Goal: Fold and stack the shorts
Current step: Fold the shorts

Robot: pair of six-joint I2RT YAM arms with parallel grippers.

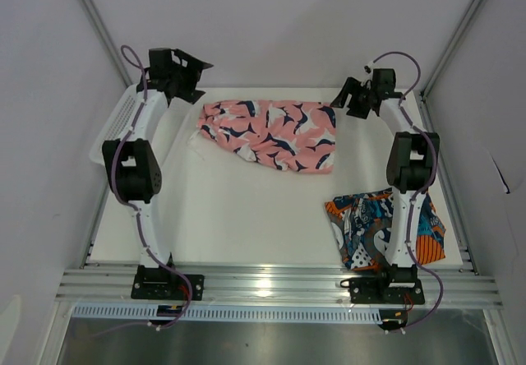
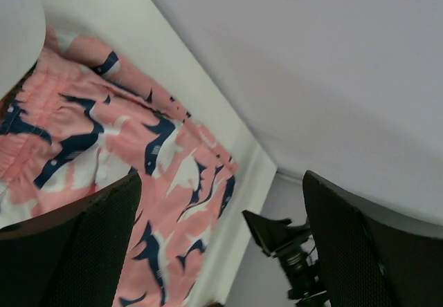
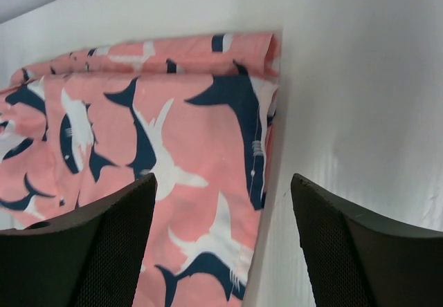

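The pink shorts (image 1: pixel 271 133) with navy-and-white shapes lie folded flat across the back of the table. My left gripper (image 1: pixel 187 76) hangs open above their left end, with nothing between its fingers. My right gripper (image 1: pixel 348 99) hangs open above their right end, also with nothing in it. In the left wrist view the pink shorts (image 2: pixel 104 155) stretch away below the open left gripper (image 2: pixel 221 179). In the right wrist view the folded right edge of the pink shorts (image 3: pixel 173 148) lies under the open right gripper (image 3: pixel 223 180). The printed blue-and-orange shorts (image 1: pixel 366 225) lie folded at the front right, partly hidden by the right arm.
A white mesh basket (image 1: pixel 117 122) stands at the table's left edge, under the left arm. Grey walls and metal frame posts close in the back and both sides. A metal rail (image 1: pixel 271 283) carrying both arm bases runs along the near edge.
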